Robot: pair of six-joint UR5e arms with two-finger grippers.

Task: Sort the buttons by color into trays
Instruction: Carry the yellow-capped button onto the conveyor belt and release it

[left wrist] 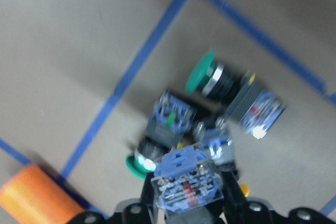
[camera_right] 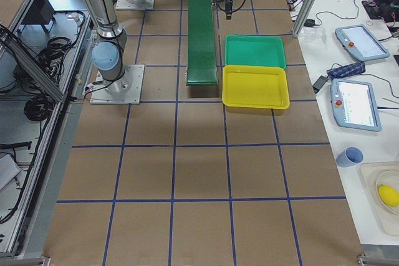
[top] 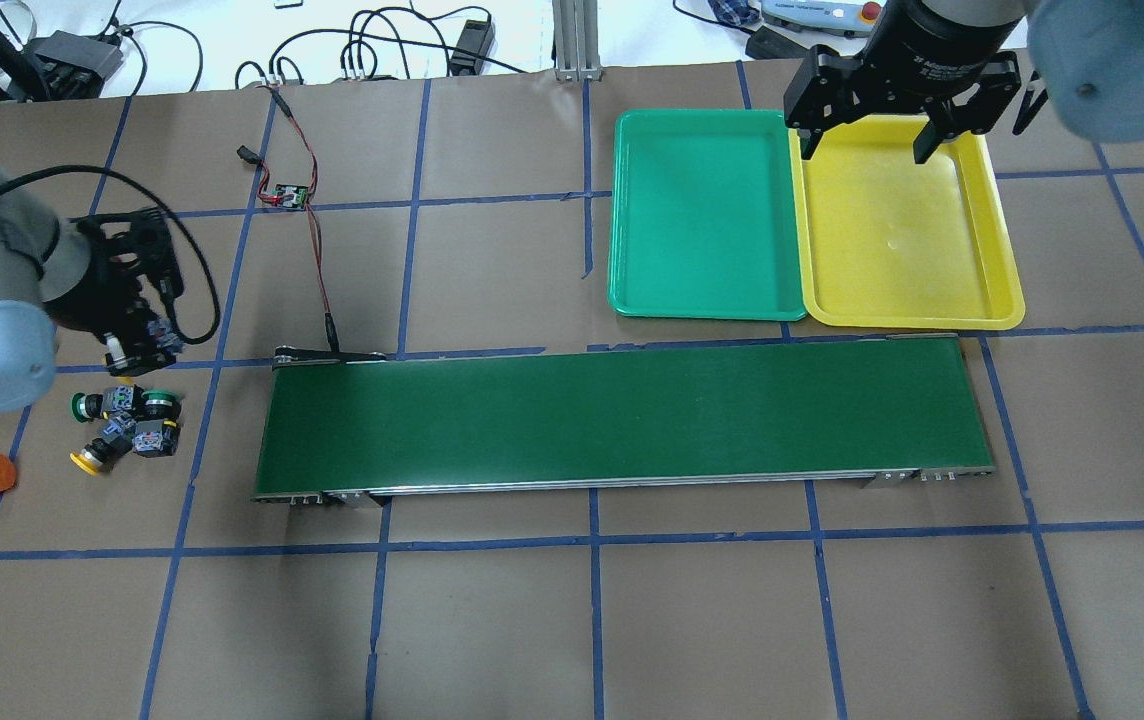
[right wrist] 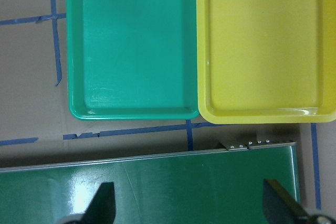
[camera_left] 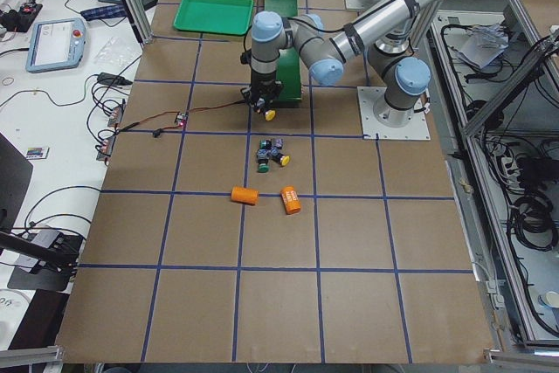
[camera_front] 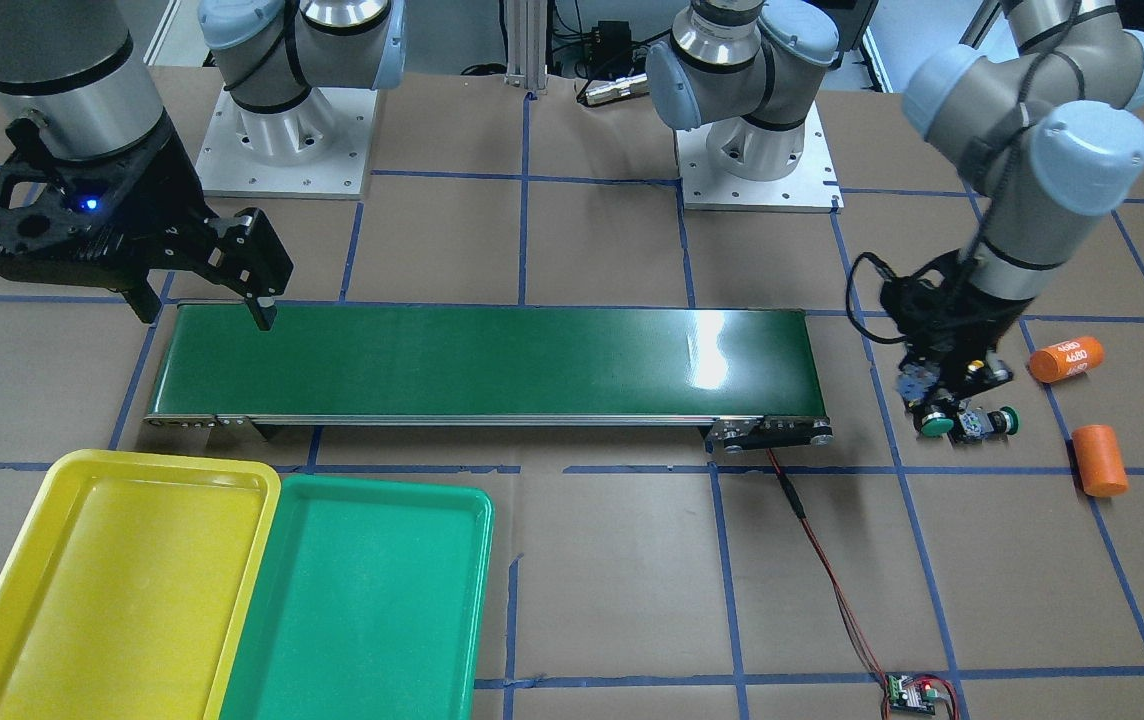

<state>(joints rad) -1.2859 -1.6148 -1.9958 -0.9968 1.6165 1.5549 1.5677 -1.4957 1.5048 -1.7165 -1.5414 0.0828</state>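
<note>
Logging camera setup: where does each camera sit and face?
Front-facing: across the table, facing the robot; left arm on view's right.
Overhead: behind robot, looking down; left gripper, right gripper.
Exterior left: table's left end; left arm nearest.
Exterior right: opposite end; right arm nearest.
Left wrist: down onto buttons; gripper holding one.
Right wrist: down onto trays; open fingertips.
Shared: front-facing and overhead both show conveyor belt.

Silver-grey arms point(camera_front: 62, 60), pale blue joint caps point(camera_front: 1092, 155), black right pincer point(camera_front: 204, 308) with blue light point(camera_front: 87, 205), black cable point(camera_front: 854, 290)
</note>
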